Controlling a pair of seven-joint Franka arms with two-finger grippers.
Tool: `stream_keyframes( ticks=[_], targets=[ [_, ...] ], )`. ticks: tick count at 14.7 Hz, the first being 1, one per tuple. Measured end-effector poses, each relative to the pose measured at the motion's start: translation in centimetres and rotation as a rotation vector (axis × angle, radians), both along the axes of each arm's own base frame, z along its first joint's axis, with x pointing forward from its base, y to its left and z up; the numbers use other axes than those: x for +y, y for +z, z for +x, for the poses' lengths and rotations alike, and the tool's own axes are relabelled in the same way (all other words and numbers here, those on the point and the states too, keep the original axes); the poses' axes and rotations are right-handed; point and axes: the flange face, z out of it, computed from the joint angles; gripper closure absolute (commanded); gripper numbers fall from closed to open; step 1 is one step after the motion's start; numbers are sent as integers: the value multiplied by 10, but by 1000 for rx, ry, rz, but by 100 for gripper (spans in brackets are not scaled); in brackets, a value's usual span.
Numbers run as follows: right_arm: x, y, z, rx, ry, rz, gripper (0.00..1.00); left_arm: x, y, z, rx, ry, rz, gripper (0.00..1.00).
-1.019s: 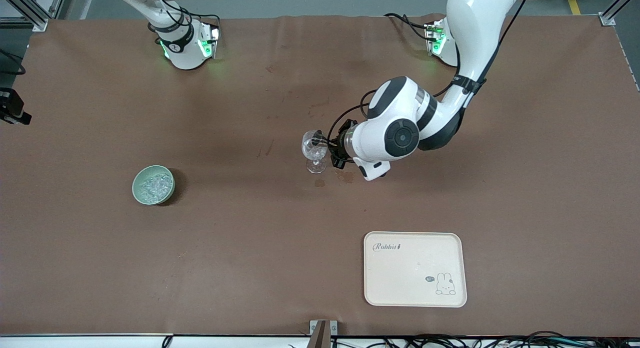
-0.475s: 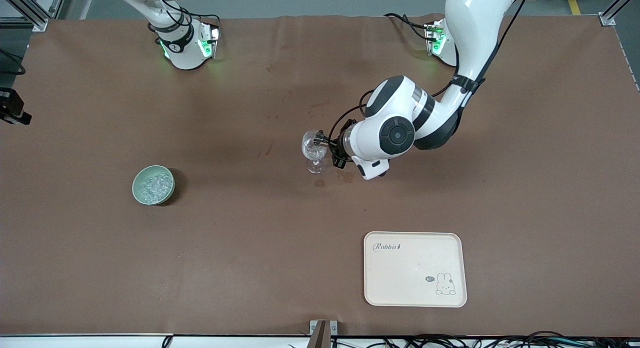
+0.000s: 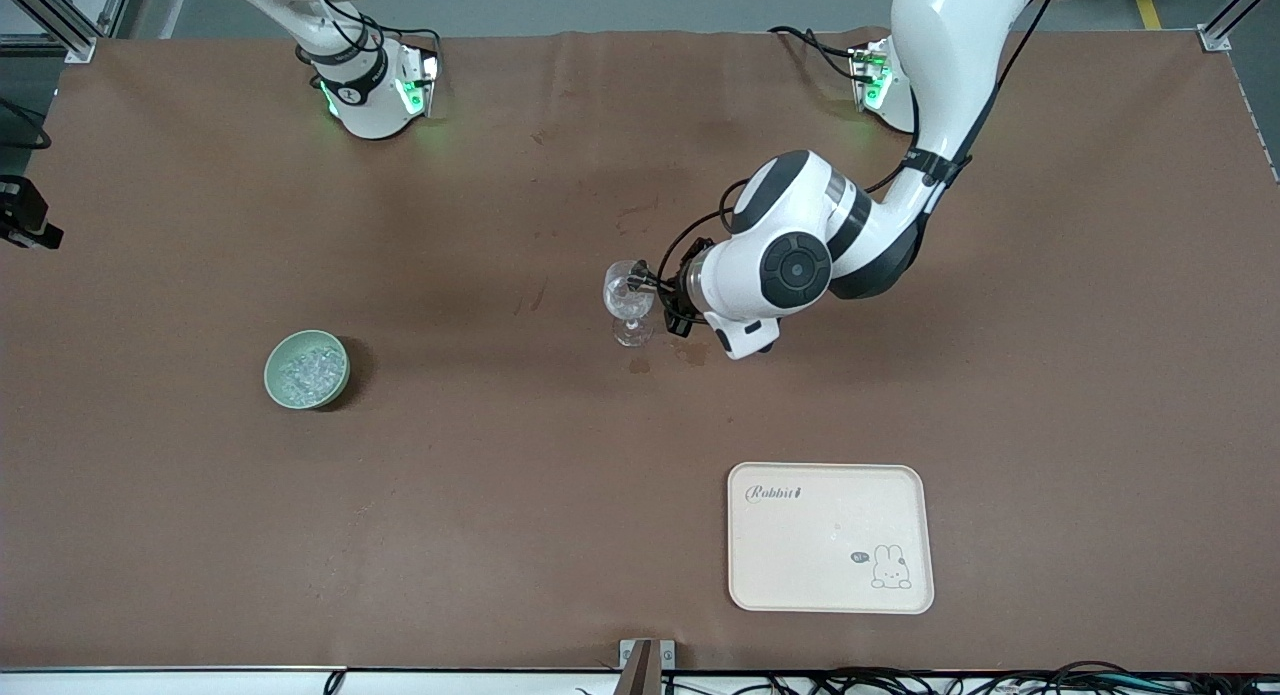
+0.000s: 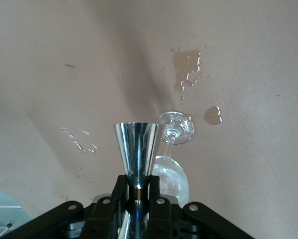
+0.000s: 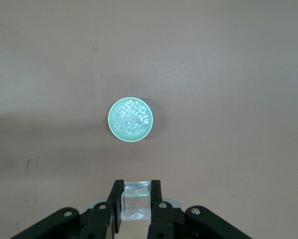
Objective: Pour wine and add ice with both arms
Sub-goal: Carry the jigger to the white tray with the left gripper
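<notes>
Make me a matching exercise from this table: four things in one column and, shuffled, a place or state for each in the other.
Things:
1. metal jigger
2. pale green bowl
3. tray
4. clear cube

Places or states:
A. gripped in the right gripper, up over the bowl
B. cream, with a rabbit drawing, nearest the front camera
C. holds a heap of ice, toward the right arm's end of the table
D. gripped in the left gripper, at the wine glass

Pairs: 1-D, 2-C, 3-B, 4-A
</notes>
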Motion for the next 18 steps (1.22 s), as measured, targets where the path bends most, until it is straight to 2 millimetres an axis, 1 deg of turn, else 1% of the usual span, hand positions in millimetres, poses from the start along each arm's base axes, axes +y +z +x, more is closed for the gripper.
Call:
stream_keyframes(
  ticks=[2, 3, 4, 5, 7, 9, 10, 11, 12, 14, 16, 18],
  targets=[
    [0, 0, 0, 0, 0, 0, 99, 3, 3, 4, 6, -17, -46, 100],
    [0, 0, 0, 0, 0, 0, 99, 7, 6, 10, 17, -9, -90, 100],
    [0, 0, 0, 1, 0, 0, 99, 17, 11, 20, 31, 21, -139, 100],
    [0, 0, 0, 2, 1, 0, 99, 32, 17, 35, 45, 65, -189, 100],
    [1, 0, 0, 4, 2, 1, 99, 72, 27, 69, 62, 169, -275, 100],
    [9, -1, 0, 8, -3, 4, 99, 119, 24, 100, 65, 244, -340, 100],
    [19, -1, 1, 13, -20, 6, 99, 142, 19, 114, 61, 271, -375, 100],
    [36, -2, 2, 17, -40, 7, 100, 167, 13, 128, 46, 283, -408, 100],
    [60, -2, 2, 21, -63, 7, 100, 192, 6, 139, 21, 283, -431, 100],
    [121, -2, 0, 23, -96, 5, 100, 239, -7, 156, -35, 268, -464, 100],
    [187, -3, -9, 21, -103, 2, 100, 280, -20, 167, -96, 236, -493, 100],
    [253, -7, -20, 9, -120, 6, 100, 316, -36, 174, -142, 205, -516, 100]
  ],
)
